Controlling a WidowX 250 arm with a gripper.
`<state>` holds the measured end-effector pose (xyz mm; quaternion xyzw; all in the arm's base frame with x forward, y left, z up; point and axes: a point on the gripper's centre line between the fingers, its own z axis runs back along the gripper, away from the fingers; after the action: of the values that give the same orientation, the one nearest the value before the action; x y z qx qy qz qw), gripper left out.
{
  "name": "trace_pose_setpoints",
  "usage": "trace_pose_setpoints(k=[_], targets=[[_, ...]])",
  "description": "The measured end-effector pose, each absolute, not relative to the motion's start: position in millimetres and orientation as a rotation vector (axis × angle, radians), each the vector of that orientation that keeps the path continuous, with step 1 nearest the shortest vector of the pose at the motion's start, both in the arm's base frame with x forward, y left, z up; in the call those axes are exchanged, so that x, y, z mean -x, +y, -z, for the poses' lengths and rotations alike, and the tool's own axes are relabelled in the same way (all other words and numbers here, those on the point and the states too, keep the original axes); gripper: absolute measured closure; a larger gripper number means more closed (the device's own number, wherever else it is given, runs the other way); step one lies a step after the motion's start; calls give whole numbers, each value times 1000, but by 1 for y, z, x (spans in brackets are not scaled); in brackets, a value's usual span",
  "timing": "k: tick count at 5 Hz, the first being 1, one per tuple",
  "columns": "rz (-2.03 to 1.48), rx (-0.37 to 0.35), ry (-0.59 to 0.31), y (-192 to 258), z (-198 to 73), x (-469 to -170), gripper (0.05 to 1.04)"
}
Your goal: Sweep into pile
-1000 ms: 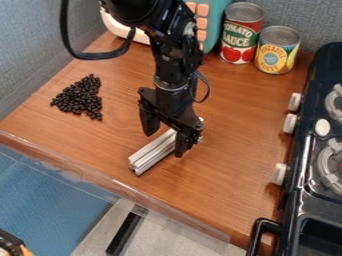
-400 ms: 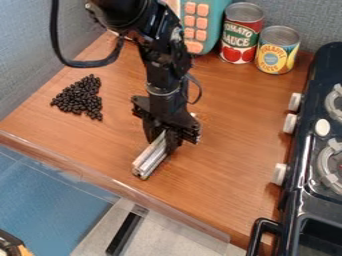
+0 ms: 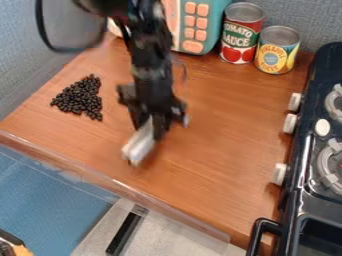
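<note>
Black beans (image 3: 79, 98) lie heaped together in a rough triangular patch at the left of the wooden counter. My gripper (image 3: 151, 131) hangs over the counter's middle, to the right of the beans and nearer the front edge. It is shut on a silver metal bar (image 3: 139, 145), whose front end sticks out below the fingers towards the lower left; its rear part is hidden behind the gripper. A gap of bare wood separates the bar from the beans.
A tomato sauce can (image 3: 242, 34) and a pineapple can (image 3: 276, 50) stand at the back, beside a teal toy (image 3: 202, 25). A black toy stove (image 3: 314, 165) borders the right side. A clear strip (image 3: 113, 186) runs along the front edge.
The gripper has closed on the bar and moved left and slightly back with it, turning the bar a little steeper. The beans have stayed as they were.
</note>
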<state>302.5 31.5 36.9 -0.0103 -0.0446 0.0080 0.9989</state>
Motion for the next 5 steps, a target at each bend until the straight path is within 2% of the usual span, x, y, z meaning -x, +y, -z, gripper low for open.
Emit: trace_pose_setpoints(k=[1,2,3,4,5], targets=[[-88,33,-103,62,-59,-315,703],[-162,-7,-126,93,-80,-326,703],[-215,-29,-102,119,-79,-331,703],[-287,-92,-99,154,-79,-332,703],[-335,-208,-124,175,-72,-336,703]])
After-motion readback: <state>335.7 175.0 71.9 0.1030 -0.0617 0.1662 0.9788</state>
